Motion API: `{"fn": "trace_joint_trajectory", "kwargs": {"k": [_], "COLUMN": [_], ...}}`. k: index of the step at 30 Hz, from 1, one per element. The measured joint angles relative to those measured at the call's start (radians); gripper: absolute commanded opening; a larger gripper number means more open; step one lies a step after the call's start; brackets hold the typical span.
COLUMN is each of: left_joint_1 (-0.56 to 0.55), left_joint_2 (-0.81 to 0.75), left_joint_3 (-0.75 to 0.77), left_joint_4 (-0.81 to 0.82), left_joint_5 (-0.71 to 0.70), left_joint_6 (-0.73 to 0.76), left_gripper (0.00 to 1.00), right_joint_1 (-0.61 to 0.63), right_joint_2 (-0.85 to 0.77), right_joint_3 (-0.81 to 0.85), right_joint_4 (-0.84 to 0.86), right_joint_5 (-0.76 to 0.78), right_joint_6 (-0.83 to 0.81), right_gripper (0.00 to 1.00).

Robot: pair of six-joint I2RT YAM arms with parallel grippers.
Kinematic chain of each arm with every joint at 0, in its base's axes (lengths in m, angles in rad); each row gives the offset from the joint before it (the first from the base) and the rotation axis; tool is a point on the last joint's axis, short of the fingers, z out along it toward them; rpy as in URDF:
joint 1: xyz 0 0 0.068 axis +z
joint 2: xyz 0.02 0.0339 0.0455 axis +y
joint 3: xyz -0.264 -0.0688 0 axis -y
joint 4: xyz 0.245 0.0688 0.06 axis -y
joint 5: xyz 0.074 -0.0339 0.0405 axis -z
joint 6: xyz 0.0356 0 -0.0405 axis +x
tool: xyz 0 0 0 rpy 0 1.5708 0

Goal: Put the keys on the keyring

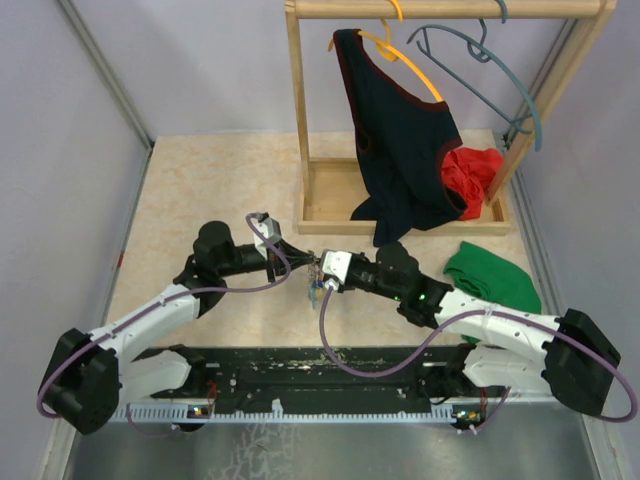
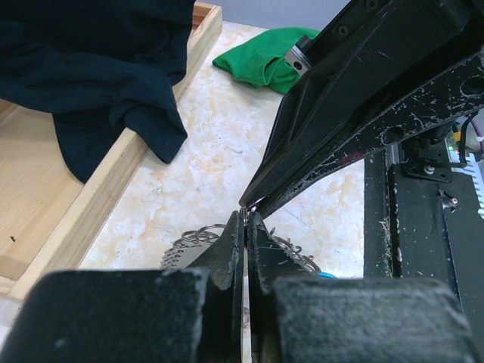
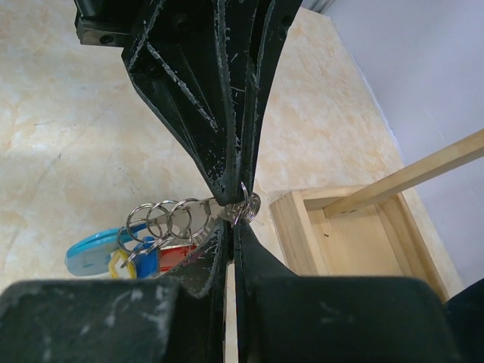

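Both claws meet tip to tip, jaws pressed narrow. The left gripper pinches the keyring; the right gripper seems to pinch its end loop. The keys dangle below, half hidden behind a finger.

left arm: jaws closed | right arm: jaws closed | tips meeting head-on

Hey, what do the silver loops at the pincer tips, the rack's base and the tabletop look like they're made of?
Silver loops: probably metal wire, thin and shiny, catching bright glints. Rack base: bare pale wood, matte, with faint grain and square-cut edges. Tabletop: smooth beige marble pattern; real stone or printed laminate, the look leaves open.
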Motion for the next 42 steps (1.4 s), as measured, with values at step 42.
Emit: {"fn": "trace_joint_trajectory", "kwargs": {"k": [42], "left_joint_1": [0.000], "left_joint_2": [-0.091], "left_joint_3": [-0.047], "left_joint_4": [0.029], "left_joint_5": [-0.207], "left_joint_6": [-0.068], "left_gripper": [0.38], "right_joint_1": [-0.076], "right_joint_2": [0.005], "right_joint_3": [-0.011], "right_joint_4": [-0.085], "right_joint_5": [0.084], "right_joint_6": [0.219], "right_gripper": [0.00]}}
